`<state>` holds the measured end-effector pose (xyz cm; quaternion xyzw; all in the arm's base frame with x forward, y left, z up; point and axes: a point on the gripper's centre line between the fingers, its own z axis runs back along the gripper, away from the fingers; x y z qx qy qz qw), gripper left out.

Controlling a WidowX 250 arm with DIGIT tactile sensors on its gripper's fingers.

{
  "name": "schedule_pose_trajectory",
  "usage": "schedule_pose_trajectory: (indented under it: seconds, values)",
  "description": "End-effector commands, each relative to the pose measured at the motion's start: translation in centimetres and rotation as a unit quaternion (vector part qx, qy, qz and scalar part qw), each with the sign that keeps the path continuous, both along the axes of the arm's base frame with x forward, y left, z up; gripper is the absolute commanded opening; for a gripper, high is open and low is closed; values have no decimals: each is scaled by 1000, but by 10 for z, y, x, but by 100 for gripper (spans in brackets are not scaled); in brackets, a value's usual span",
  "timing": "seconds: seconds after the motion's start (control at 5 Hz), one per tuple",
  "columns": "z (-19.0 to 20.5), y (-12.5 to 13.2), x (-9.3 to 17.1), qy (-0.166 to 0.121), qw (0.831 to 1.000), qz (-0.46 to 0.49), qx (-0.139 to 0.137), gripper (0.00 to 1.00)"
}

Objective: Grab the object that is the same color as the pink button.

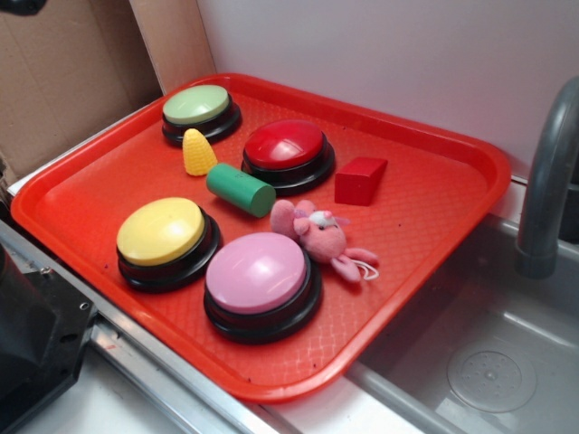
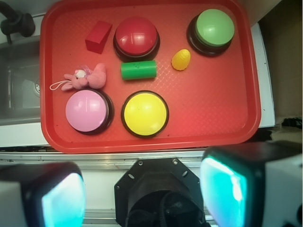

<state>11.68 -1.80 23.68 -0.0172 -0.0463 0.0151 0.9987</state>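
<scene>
The small pink plush bunny (image 1: pixel 318 237) lies on the red tray (image 1: pixel 425 235), just right of and behind the pink dome button (image 1: pixel 258 273). In the wrist view the bunny (image 2: pixel 87 78) lies right above the pink button (image 2: pixel 87 110), with its white string loop pointing left. My gripper (image 2: pixel 142 195) hangs high above the robot base, short of the tray's near edge and far from the bunny. Its two fingers (image 2: pixel 222 189) stand wide apart with nothing between them. The gripper does not show in the exterior view.
On the tray are also a yellow button (image 2: pixel 145 113), a red button (image 2: pixel 136 36), a green button (image 2: pixel 215 27), a green cylinder (image 2: pixel 138 70), a yellow corn toy (image 2: pixel 181 59) and a red block (image 2: pixel 98 36). A metal sink with a faucet (image 1: pixel 547 190) lies to the right, cardboard (image 1: pixel 63 72) behind.
</scene>
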Motion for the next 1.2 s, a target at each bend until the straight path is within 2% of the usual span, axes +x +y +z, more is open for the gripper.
schedule_pose_trajectory:
  seconds: [0.0,0.2,0.4,0.6,0.8,1.0]
  values:
    - [0,0,0,0,1000,0,0,100]
    - [-14,-5,19,-9,996,81,-43,100]
    - [-37,-11,41,-8,988,150,-39,100]
    - [-68,-23,60,-16,966,250,-62,100]
    - [-97,-37,78,-4,953,291,-82,100]
    - [-121,-54,94,-21,957,278,-81,100]
